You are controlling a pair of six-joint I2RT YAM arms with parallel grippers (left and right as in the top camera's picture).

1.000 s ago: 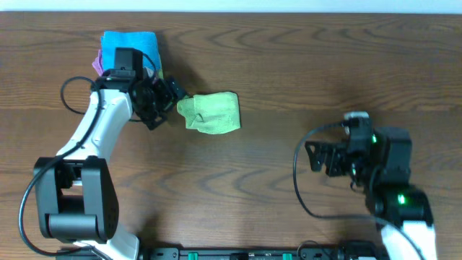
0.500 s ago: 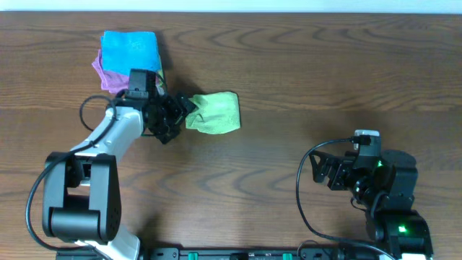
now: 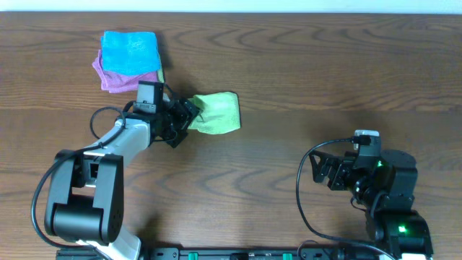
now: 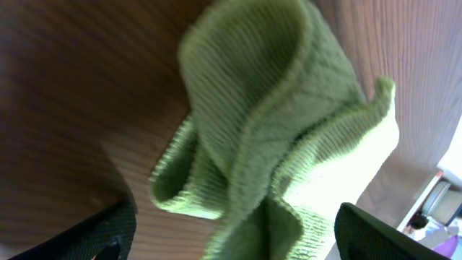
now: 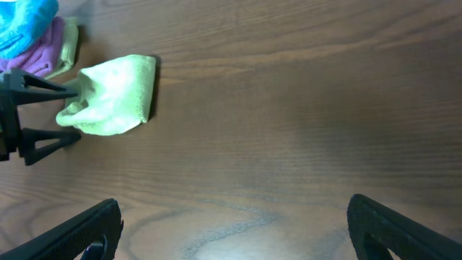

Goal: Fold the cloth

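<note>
Light lime-green microfibre cloth [image 3: 216, 113] is found bunched on the brown wooden table [image 3: 303, 65], left of centre.
Its rumpled left end is straddled by the left gripper [image 3: 185, 120], jaws spread and not clamped. The right gripper [image 5: 232, 206] is held wide open and empty, well apart.

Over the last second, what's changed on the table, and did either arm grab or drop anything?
The left gripper drew back toward the robot and slightly right, clearing the blue cloth and purple cloth. It now sits open at the green cloth's left end. The right gripper pulled back toward its base, then held, open. Nothing was grabbed or dropped. All four cloths stayed put.
</note>
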